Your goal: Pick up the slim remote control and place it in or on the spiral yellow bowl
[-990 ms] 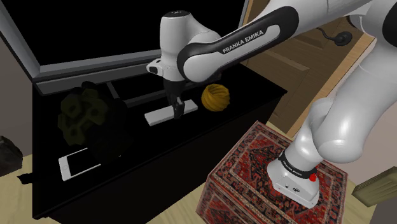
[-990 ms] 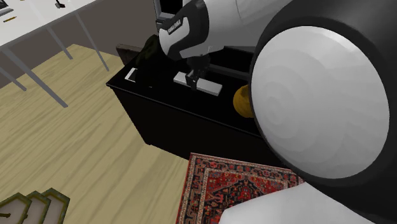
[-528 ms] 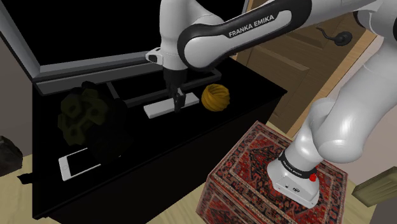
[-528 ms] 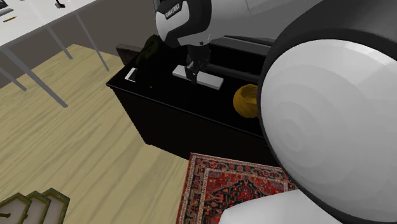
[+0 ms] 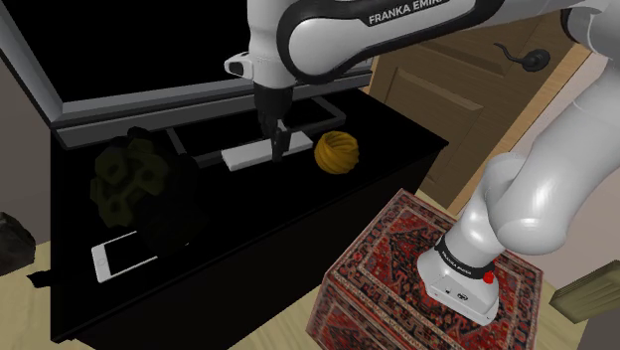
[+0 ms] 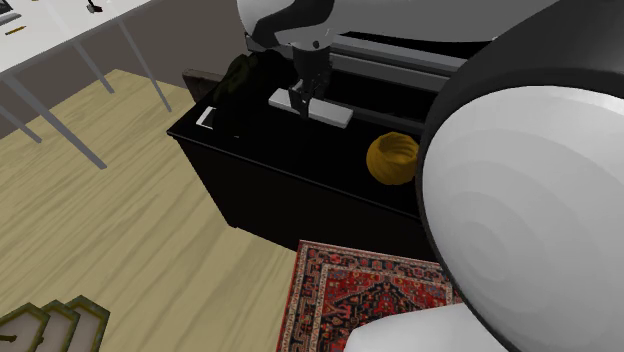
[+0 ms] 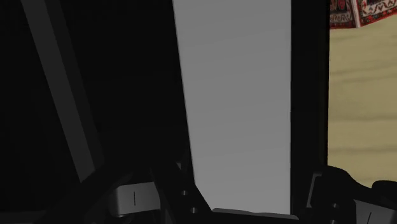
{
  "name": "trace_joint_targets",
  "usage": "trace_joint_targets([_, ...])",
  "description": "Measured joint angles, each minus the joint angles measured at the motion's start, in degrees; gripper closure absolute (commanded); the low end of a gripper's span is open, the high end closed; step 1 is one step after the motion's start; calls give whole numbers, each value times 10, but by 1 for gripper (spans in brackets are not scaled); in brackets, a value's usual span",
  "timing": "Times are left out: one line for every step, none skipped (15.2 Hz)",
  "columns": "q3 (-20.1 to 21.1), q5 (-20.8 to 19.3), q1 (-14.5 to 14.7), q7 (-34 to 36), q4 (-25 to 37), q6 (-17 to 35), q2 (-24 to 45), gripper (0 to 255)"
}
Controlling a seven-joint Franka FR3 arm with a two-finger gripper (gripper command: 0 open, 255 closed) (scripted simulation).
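Observation:
The slim remote (image 5: 241,155) is a plain light-grey slab, held level above the black cabinet top (image 5: 298,214). My black gripper (image 5: 276,147) points straight down and is shut on it around its middle. In the second exterior view the gripper (image 6: 305,98) clasps the remote (image 6: 331,113) the same way. In the wrist view the remote (image 7: 238,102) runs as a long grey strip away from the gripper (image 7: 245,207). The spiral yellow bowl (image 5: 336,152) sits on the cabinet just to the shoulder view's right of the gripper, also the bowl (image 6: 392,158).
A white flat tablet-like thing (image 5: 124,256) lies near the cabinet's front left, behind it a dark bushy object (image 5: 127,177). A large black screen (image 5: 199,50) stands at the back. The red patterned stand (image 5: 397,263) is at lower right, with a wooden door (image 5: 517,70) behind it.
The gripper has risen with the remote in it, lifting it off the cabinet top and carrying it a little toward the screen. The bowl has not moved.

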Motion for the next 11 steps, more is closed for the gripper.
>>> trace_joint_targets([-1, 0, 0, -1, 5, -7, -2, 255])
trace_joint_targets([-1, 1, 0, -1, 12, -16, -4, 255])
trace_joint_targets([-1, 1, -1, -2, 18, -23, -5, 255])
trace_joint_targets([-1, 1, 0, -2, 26, -31, -5, 255])
trace_joint_targets([-1, 2, 0, -1, 28, -36, -8, 255])
trace_joint_targets([-3, 2, -2, -6, 26, -40, -13, 255])
trace_joint_targets([-8, 4, -6, -16, 11, -37, -26, 255])
trace_joint_targets([-14, 6, -10, -26, 0, -39, -40, 255])
trace_joint_targets([-22, 7, -15, -40, -15, -36, -52, 255])
trace_joint_targets([-28, 7, -19, -51, -29, -36, -65, 255])
trace_joint_targets([-37, 8, -25, -65, -42, -37, -79, 255])
